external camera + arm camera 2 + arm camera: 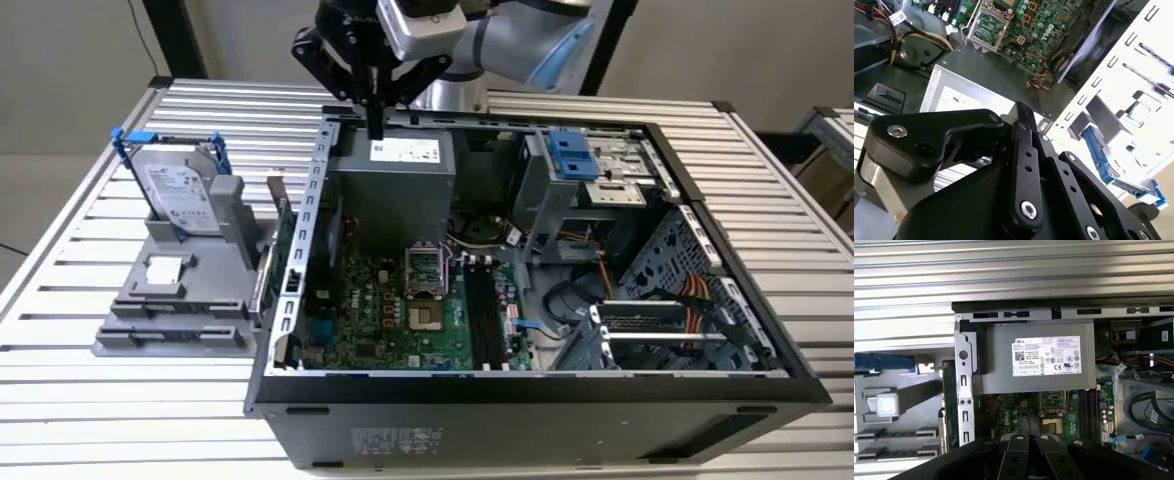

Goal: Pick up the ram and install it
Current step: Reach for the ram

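1. Gripper: the fingers are pressed together and hold nothing. In the exterior view it hangs point-down over the far left corner of the open computer case, just above the power supply. In the second wrist view the closed tip lies over the same grey unit.

2. Ram: it stands on edge outside the case, at 9 o'clock of the power supply in the exterior view, just beside the case's side wall. It sits at the edge of the grey holder. The first wrist view shows it as a green strip between holder and wall. The gripper is apart from it.

3. Hard drive: upright in the holder, at 9 o'clock of the ram.

4. Motherboard: at 6 o'clock of the power supply, with black memory slots unfilled.
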Robot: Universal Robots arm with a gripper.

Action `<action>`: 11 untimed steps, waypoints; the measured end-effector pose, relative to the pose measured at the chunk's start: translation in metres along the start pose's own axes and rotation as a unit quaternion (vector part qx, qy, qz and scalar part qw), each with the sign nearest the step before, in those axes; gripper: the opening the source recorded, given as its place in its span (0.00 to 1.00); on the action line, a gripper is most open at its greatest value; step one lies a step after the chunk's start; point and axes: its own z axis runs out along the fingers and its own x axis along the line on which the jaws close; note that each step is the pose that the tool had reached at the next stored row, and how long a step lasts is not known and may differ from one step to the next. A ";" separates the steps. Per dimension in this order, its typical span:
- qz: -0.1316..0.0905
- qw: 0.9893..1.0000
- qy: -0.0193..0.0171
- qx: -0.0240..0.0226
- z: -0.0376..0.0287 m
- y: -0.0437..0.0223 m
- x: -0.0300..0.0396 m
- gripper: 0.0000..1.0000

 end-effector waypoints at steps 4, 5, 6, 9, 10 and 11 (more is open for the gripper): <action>0.000 1.000 0.000 0.000 0.0002 0.0002 0.0035 0.00; 0.000 1.000 0.000 0.000 0.0001 0.0001 0.0043 0.00; 0.000 1.000 0.000 0.000 0.0001 0.0001 0.0050 0.00; 0.000 1.000 0.000 0.000 0.0001 0.0000 0.0070 0.00; 0.000 1.000 0.000 0.000 0.0001 0.0000 0.0075 0.00; 0.000 1.000 0.000 0.000 0.0001 -0.0001 0.0081 0.00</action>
